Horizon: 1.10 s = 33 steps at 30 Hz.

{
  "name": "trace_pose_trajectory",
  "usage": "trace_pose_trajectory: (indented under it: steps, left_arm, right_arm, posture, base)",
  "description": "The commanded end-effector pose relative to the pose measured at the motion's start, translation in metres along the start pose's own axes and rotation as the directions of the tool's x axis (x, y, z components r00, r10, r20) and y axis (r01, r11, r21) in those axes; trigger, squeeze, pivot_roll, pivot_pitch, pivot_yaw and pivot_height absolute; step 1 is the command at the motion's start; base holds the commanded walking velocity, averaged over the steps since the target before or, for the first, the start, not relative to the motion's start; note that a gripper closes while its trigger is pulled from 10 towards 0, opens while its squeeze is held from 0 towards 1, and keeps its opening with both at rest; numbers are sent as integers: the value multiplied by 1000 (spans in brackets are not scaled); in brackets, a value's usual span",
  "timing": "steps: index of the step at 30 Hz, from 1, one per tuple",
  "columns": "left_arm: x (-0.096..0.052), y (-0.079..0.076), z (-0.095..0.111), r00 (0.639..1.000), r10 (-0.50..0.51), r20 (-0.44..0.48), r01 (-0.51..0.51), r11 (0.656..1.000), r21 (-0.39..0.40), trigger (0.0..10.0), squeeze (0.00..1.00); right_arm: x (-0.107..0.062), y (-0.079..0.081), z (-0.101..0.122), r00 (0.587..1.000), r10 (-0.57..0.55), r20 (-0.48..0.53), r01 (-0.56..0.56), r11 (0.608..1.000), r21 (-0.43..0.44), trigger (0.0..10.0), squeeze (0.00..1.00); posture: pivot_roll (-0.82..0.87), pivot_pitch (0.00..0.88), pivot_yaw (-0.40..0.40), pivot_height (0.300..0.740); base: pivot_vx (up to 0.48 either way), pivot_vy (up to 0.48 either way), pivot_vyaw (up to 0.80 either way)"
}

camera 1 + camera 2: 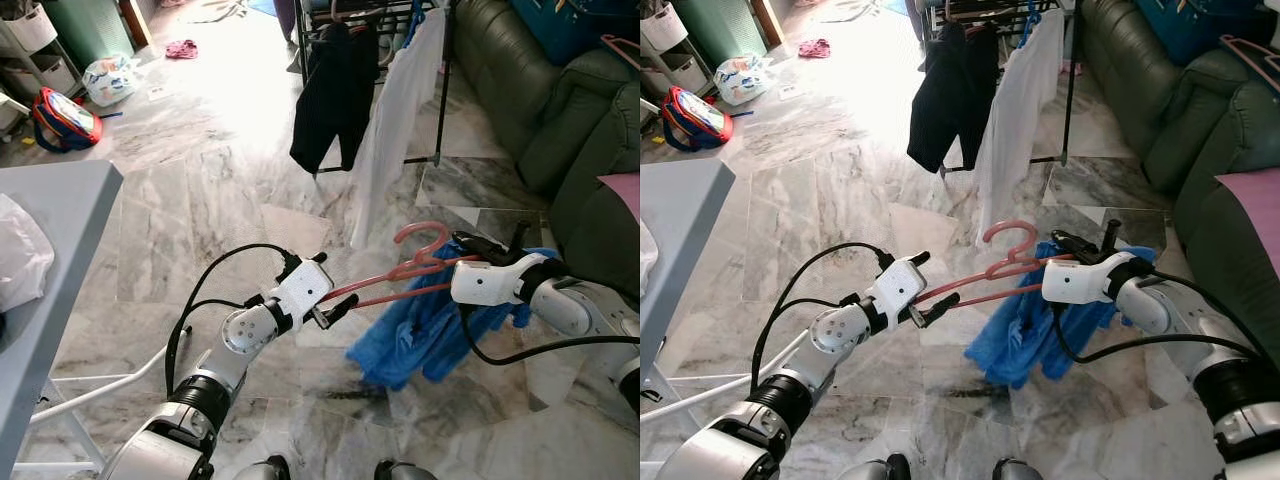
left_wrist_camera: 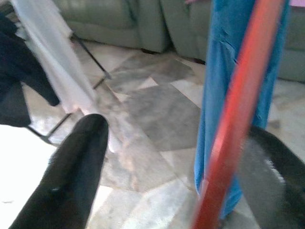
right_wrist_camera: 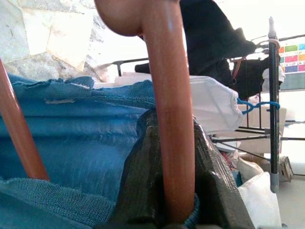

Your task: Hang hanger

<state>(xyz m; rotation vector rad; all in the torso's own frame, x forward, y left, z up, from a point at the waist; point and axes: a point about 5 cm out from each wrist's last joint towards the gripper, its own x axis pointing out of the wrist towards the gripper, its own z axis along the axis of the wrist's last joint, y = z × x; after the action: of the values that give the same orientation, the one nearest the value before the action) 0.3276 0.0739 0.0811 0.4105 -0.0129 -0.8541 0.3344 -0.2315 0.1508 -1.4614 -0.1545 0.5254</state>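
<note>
A red plastic hanger [image 1: 425,238] carries a blue garment [image 1: 420,330] that hangs down toward the marble floor. My right gripper [image 1: 478,247] is shut on the hanger just below its hook; in the right wrist view the red bar [image 3: 169,119] runs between the black pads, with blue cloth [image 3: 71,133] behind. My left gripper [image 1: 335,310] is at the hanger's far end with its fingers open. There the red bar [image 2: 238,105] passes between them, close to one finger [image 2: 71,176]. The drying rack [image 1: 440,100] stands further ahead.
A black garment [image 1: 335,95] and a white garment [image 1: 395,120] hang on the rack. A green sofa [image 1: 520,90] fills the right side. A grey table [image 1: 60,220] stands at my left. Bags [image 1: 65,118] lie on the floor far left.
</note>
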Motion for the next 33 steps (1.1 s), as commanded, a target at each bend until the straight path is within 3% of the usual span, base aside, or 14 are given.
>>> trace_pose_trajectory:
  steps: [1, 8, 20, 33]
  left_arm:
    - [-2, -1, -4, 999, -39, -16, 38, 999, -27, 0, 0]
    - [0, -2, 0, 993, -120, 14, 121, 991, -54, 0, 0]
    - [2, -3, 4, 985, -169, 25, 170, 984, -59, 0, 0]
    - [6, -7, 8, 966, -258, 10, 258, 966, -24, 0, 0]
  right_arm:
    - [0, -10, 1, 999, -31, 20, 31, 1000, -4, 10000, 0]
    - [0, -10, 1, 999, -21, 29, 22, 1000, -22, 10000, 0]
    - [3, -8, 4, 999, -9, 42, 10, 999, -33, 10000, 0]
    - [7, -2, 7, 998, 26, 59, -24, 999, -42, 10000, 0]
  posture:
    - [-65, 196, 86, 740]
    - [-66, 197, 90, 740]
    - [-62, 192, 92, 740]
    - [-63, 187, 87, 740]
  base:
    - [0, 0, 0]
    - [0, 0, 0]
    - [0, 0, 0]
    - [0, 0, 0]
